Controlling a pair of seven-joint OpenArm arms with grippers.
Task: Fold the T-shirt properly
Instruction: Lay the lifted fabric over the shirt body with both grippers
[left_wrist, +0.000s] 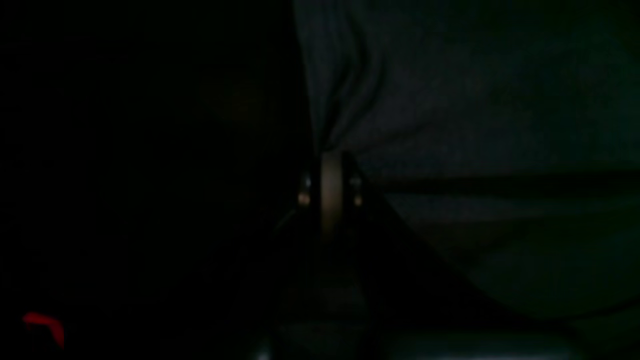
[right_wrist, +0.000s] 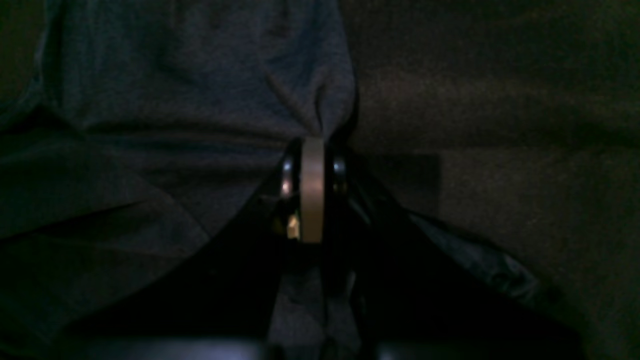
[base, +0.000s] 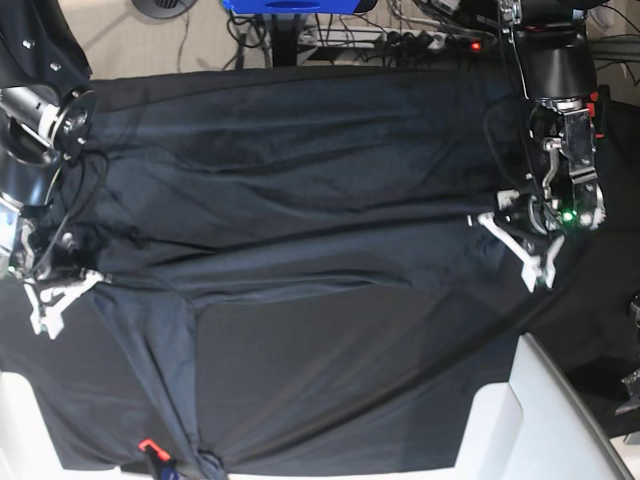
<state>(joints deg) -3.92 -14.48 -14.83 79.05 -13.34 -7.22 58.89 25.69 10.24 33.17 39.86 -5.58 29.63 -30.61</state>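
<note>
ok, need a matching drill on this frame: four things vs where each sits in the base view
Things:
1. left end effector
2. right end effector
3. T-shirt
4. blue object

Places in the base view:
A. left edge
B. top edge
C. right side
D. spanning the middle

Pairs: 1-C, 2-A, 3-D, 4-B

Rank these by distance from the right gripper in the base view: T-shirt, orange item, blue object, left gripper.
1. The T-shirt, pinched in the right gripper itself.
2. The orange item, at the bottom edge, below that gripper.
3. The blue object, at the top edge.
4. The left gripper, far across on the view's right.
</note>
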